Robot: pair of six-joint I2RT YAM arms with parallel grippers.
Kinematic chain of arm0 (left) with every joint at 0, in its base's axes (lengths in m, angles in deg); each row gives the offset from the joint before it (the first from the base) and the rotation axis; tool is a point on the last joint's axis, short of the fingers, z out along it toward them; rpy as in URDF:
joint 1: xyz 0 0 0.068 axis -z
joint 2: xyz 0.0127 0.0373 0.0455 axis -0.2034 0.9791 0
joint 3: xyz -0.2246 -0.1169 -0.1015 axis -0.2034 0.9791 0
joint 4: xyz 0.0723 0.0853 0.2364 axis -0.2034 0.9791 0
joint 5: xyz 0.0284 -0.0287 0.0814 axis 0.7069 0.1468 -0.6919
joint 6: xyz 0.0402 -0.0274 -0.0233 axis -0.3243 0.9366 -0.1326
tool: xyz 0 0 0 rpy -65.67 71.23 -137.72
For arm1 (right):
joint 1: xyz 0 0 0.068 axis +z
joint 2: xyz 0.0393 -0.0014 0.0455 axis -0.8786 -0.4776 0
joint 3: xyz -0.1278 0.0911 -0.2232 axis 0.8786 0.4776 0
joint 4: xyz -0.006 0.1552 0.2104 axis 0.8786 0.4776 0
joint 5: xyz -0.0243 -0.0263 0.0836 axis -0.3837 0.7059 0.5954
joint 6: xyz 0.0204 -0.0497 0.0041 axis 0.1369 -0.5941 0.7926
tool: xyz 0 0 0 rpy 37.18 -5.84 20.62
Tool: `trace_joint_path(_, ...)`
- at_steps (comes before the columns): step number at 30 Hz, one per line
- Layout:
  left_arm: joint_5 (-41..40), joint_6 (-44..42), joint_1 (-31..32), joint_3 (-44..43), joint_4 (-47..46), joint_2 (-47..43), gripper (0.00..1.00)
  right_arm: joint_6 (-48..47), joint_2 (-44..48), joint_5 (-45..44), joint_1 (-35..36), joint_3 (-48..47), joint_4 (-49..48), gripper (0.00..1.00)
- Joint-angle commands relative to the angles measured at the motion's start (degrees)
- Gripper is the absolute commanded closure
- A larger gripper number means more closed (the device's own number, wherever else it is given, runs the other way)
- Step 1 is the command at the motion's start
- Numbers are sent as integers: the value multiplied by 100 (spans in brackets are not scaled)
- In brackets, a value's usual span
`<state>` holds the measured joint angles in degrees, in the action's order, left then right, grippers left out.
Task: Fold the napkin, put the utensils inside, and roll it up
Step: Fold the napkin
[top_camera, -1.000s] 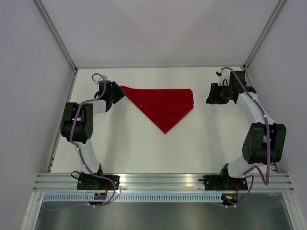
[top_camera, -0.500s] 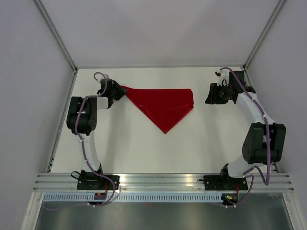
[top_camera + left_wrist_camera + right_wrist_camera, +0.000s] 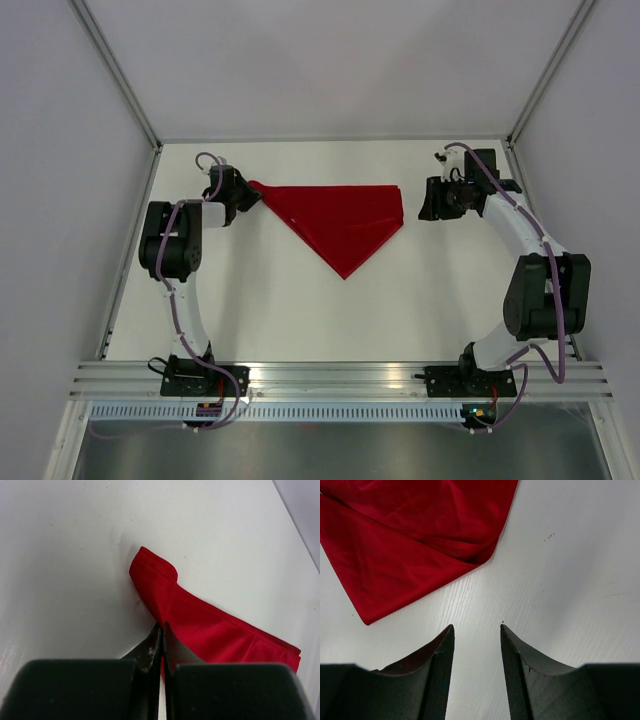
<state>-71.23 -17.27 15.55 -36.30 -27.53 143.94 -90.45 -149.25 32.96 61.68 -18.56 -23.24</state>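
The napkin (image 3: 345, 222) lies folded into a triangle on the white surface (image 3: 300, 310) in the upper centre of the top view, its point toward the bottom. The left gripper (image 3: 161, 628) is pinched tight on the napkin's left corner. The right gripper (image 3: 476, 628), fingers parted, sits just right of the napkin's right corner without touching it.

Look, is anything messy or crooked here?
A little. The red napkin is folded into a triangle, but its right-end layers fan out unevenly, and the corner pinched by the left gripper is bunched up.
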Motion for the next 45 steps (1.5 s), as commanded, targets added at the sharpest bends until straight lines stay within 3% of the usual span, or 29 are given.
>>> trace_joint_path(1, 165, -102, -39, 190, -357, -321, 98, -163, -109, -70, 251, -69, 71, 52)
trace_joint_path(9, 701, -515, -39, 849, -1578, -962, 98, -286, -337, -237, 849, -227, 133, 53)
trace_joint_path(22, 2370, -919, 216, 1166, -2608, -1191, 98, -321, -1295, -149, 1877, -728, 396, 56)
trace_joint_path(35, 2750, -2421, 1024, 1061, -1370, -1622, 98, -251, -1375, -70, 1992, -720, 441, 57)
trace_joint_path(45, 2004, -3573, 1631, 876, 1, -1807, 98, -295, -1252, -237, 2001, -632, 370, 57)
